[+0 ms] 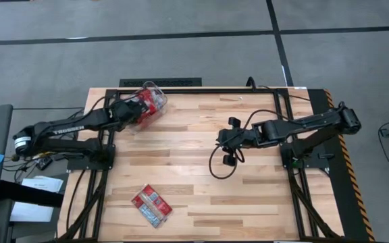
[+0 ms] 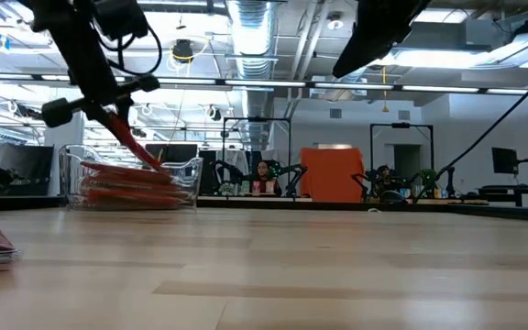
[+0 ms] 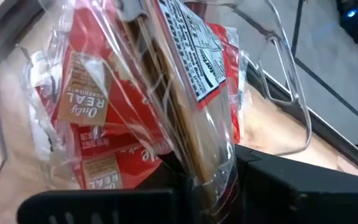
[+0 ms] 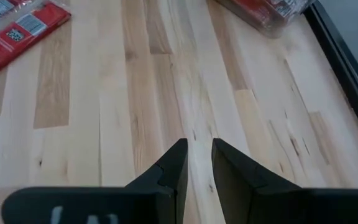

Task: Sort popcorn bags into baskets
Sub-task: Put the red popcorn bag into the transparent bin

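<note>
The clear plastic bin (image 1: 155, 86) stands at the table's far left and holds several red popcorn bags (image 3: 86, 106) lying flat. My left gripper (image 1: 136, 108) is over the bin's near side, shut on one more red bag (image 3: 185, 68) that slants down into the bin (image 2: 186, 179). Two or three other red bags (image 1: 152, 206) lie flat on the table near its near-left edge. My right gripper (image 1: 223, 138) hovers above the middle of the table with its fingers (image 4: 173, 168) a narrow gap apart, touching nothing. My left gripper (image 3: 207, 171) pinches the red bag by one edge (image 3: 197, 149), with the packet edge-on between the two fingers. The fingers come slanting down from the table's left. The bag tilts down below the fingers (image 2: 136, 147), its lower end inside the bin among the other bags.
Bare wooden tabletop lies between the bin and the near-left bags (image 4: 17, 31). A black cable (image 1: 218, 165) loops below the right gripper. The black frame rail (image 1: 201, 89) runs along the far edge. People and equipment show far behind the table (image 2: 264, 174).
</note>
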